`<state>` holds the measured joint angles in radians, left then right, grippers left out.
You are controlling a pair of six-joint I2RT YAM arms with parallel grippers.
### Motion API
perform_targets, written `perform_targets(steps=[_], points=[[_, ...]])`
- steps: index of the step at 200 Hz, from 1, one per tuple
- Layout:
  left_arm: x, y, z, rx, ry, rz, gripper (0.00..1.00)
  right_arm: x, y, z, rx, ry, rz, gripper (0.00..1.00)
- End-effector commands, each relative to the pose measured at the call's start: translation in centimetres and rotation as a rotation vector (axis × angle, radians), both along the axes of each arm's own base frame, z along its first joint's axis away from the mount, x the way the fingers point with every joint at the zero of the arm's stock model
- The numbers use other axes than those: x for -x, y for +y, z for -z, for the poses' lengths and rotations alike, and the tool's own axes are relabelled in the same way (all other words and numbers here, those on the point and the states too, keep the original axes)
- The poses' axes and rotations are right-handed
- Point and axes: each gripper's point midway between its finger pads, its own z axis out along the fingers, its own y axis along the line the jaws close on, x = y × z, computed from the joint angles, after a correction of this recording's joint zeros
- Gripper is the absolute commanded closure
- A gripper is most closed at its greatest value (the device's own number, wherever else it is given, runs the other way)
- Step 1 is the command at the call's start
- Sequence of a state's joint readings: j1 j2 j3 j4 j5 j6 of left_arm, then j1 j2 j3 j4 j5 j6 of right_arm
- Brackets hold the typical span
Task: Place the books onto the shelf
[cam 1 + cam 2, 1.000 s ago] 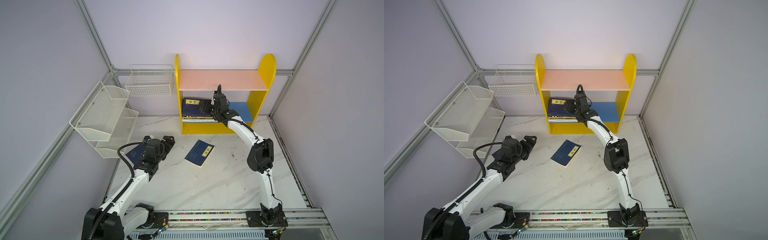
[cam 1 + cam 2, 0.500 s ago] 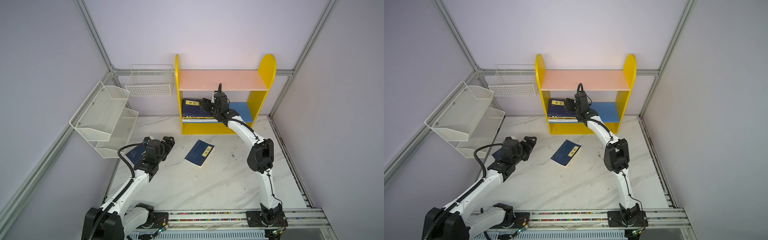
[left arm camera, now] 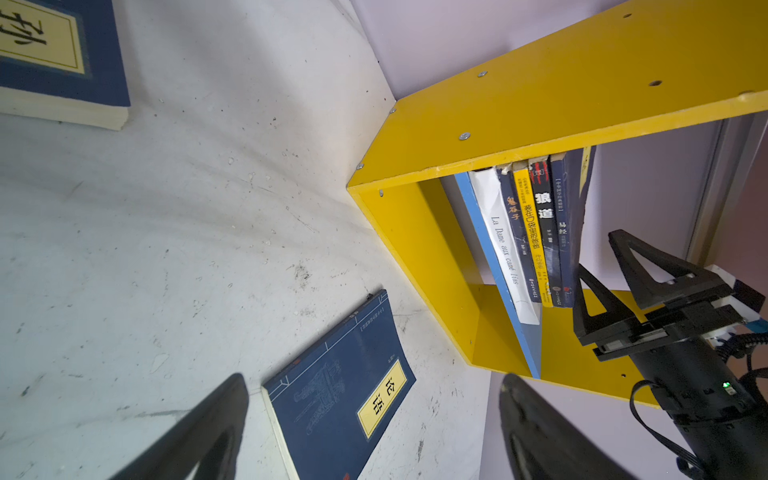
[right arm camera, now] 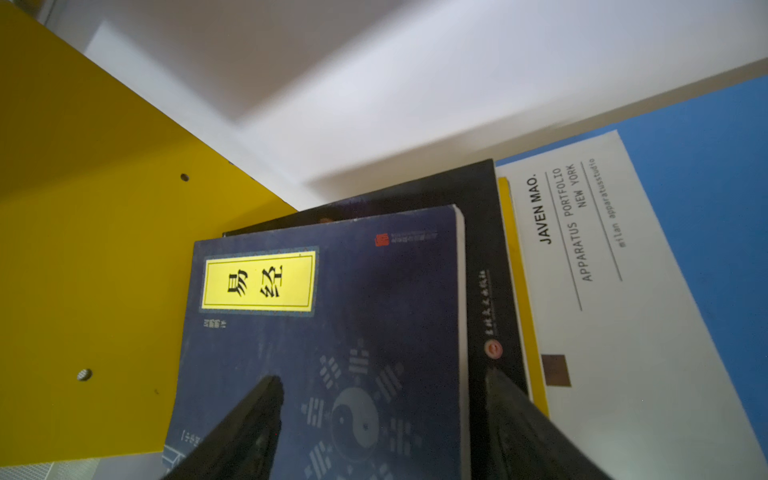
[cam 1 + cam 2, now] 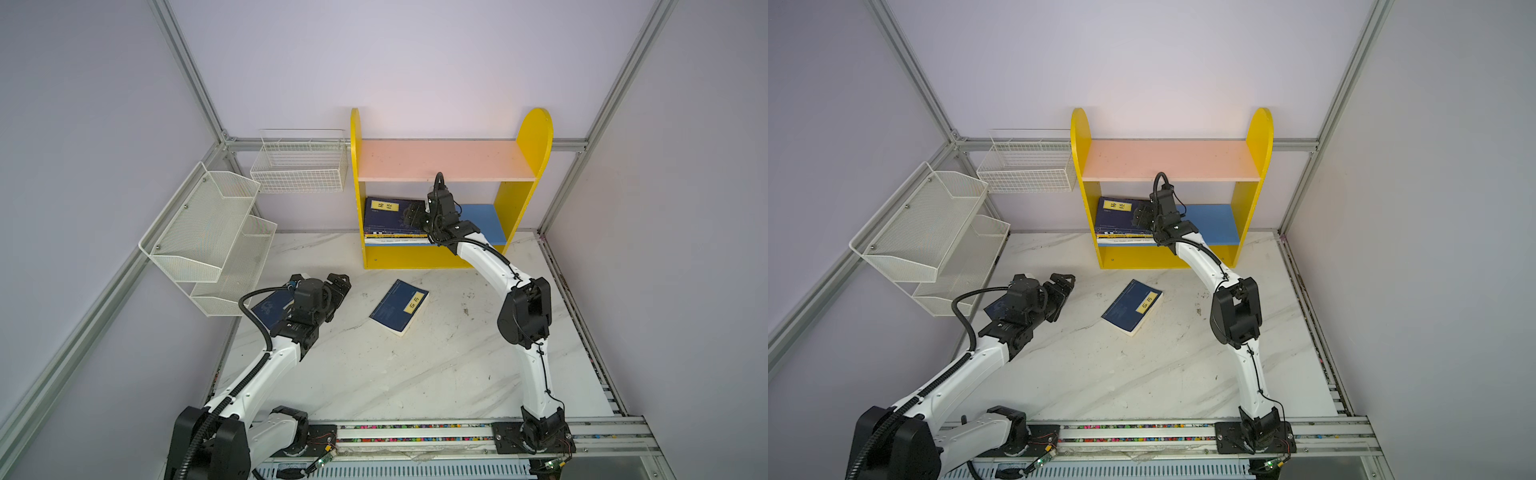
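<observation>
With left claw and right claw both spread, we judged the light, stiff book at the left's three o'clock best pinched by its page edge.

A white mesh tiered rack hangs tilted along the left edge of the pale, grey-veined counter. A white wire basket is fixed to the back wall above the far left corner, near the rack. A metal rail flecked with coloured bits runs along the front edge.
</observation>
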<state>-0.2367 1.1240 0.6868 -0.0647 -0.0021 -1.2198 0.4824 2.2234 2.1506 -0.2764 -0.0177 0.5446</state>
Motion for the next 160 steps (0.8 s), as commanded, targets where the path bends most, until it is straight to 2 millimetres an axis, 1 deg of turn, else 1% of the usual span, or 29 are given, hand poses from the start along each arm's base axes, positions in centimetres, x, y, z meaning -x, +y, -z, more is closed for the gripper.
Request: perform_targets(steps=[1,25,63,78,96,124,160], points=[[0.0,0.0,0.2,0.014,-0.021,0.004,0.07,0.7,-0.5,-1.1,-0.014,0.015,0.005,0.25],[0.1,0.0,0.2,0.012,-0.021,0.002,0.07,0.5,-0.3,-0.6,-0.013,0.023,-0.002,0.27],[0.3,0.1,0.3,0.01,-0.016,-0.001,0.07,0.0,1.4,-0.1,-0.052,0.016,-0.063,0.33],[0.4,0.2,0.4,0.01,-0.016,-0.001,0.07,-0.3,1.8,0.2,-0.058,0.016,-0.074,0.33],[0.6,0.3,0.5,0.005,-0.012,-0.005,0.07,-0.7,2.1,0.2,-0.058,0.015,-0.081,0.34],[0.7,0.5,0.6,0.004,-0.009,-0.008,0.07,-0.9,2.7,-0.8,-0.071,-0.023,-0.112,0.34],[0.4,0.4,0.5,0.006,-0.01,-0.002,0.07,-1.0,2.5,-1.8,-0.071,-0.049,-0.102,0.33]])
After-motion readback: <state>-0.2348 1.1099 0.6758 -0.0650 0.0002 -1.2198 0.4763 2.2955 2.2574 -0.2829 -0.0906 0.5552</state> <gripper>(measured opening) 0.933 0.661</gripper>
